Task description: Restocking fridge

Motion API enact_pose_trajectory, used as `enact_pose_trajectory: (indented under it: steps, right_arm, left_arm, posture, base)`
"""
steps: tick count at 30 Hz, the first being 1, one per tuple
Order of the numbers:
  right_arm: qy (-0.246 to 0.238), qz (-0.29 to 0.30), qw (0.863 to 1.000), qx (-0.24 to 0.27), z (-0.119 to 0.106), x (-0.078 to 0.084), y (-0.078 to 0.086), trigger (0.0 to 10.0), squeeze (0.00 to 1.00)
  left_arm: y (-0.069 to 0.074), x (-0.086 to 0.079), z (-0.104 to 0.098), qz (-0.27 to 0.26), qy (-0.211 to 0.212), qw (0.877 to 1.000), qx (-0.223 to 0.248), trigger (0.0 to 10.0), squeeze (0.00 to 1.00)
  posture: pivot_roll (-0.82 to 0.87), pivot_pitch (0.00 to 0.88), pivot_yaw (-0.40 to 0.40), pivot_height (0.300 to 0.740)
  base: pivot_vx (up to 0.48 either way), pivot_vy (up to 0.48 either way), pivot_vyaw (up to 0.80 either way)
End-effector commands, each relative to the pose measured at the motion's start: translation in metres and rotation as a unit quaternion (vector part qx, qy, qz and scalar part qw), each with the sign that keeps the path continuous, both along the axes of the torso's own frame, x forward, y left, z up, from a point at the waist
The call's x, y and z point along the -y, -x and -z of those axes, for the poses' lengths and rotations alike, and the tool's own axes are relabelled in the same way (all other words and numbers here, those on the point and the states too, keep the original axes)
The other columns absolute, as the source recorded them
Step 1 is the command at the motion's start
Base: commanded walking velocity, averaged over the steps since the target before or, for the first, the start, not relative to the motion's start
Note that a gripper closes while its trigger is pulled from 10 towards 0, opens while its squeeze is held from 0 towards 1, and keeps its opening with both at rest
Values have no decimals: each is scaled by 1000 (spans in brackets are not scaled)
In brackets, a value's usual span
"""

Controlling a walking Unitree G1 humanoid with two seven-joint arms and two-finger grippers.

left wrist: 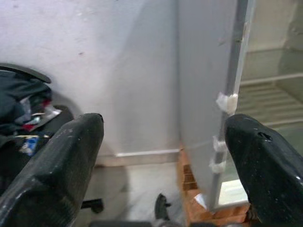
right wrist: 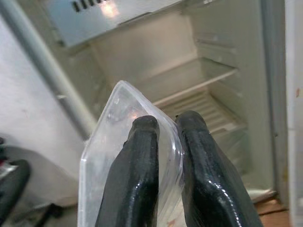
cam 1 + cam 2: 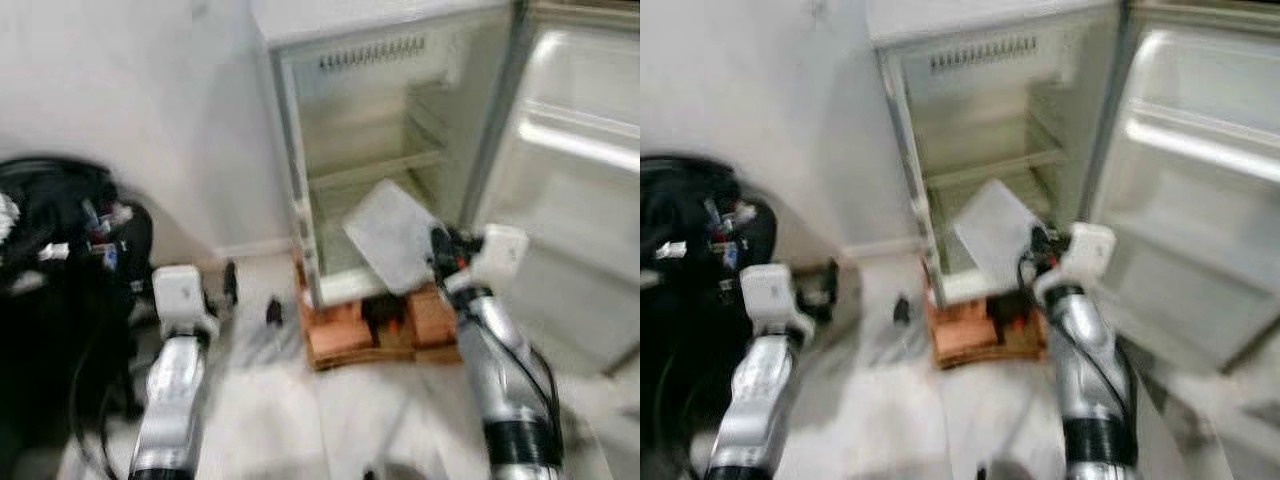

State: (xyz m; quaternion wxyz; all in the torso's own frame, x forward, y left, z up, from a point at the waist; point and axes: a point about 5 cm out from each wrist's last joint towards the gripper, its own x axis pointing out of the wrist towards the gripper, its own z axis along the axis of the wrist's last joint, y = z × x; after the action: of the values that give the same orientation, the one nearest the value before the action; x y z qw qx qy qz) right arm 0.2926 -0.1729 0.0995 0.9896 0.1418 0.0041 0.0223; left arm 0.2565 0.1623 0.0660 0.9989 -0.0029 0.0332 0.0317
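Right wrist view: right end effector [image 2: 165, 142] clamps a clear pack [image 2: 113, 161], mid-carry toward the open fridge [image 3: 380, 150] at twelve o'clock; next, reach a shelf [image 3: 380, 170]. Left end effector [image 1: 161, 142] spread, empty.

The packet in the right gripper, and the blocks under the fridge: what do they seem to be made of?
Packet: probably clear, glossy plastic; the fridge shows through it and its edges glint. Right gripper pinches it. Blocks: likely brick or wood, reddish-brown and matt; too blurred to settle.

fridge [image 3: 390, 150] ahead on bricks [image 3: 345, 335] | door [image 3: 570, 180] right | chair [image 3: 60, 260] left
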Motion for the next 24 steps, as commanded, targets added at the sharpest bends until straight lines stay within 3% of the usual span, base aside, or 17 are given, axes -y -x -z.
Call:
enact_pose_trajectory:
  steps: [1,16,24]
  right_arm:
    - [-4,-10,1000,14,-7,-10,-4,10000,0]
    - [4,-6,1000,22,-9,-9,-8,10000,0]
    - [5,-5,1000,24,-10,-10,-9,10000,0]
  left_arm:
    - [-1,-9,-2,-13,-12,1000,3,10000,0]
    - [-2,-7,0,-14,-12,1000,2,10000,0]
    - [-2,-7,2,-20,-10,1000,-4,10000,0]
  posture:
    - [-37,0,61,740]
    - [-35,0,59,740]
    - [-36,0,59,740]
  base:
    - [450,0,0]
    - [471,0,0]
    - [30,0,0]
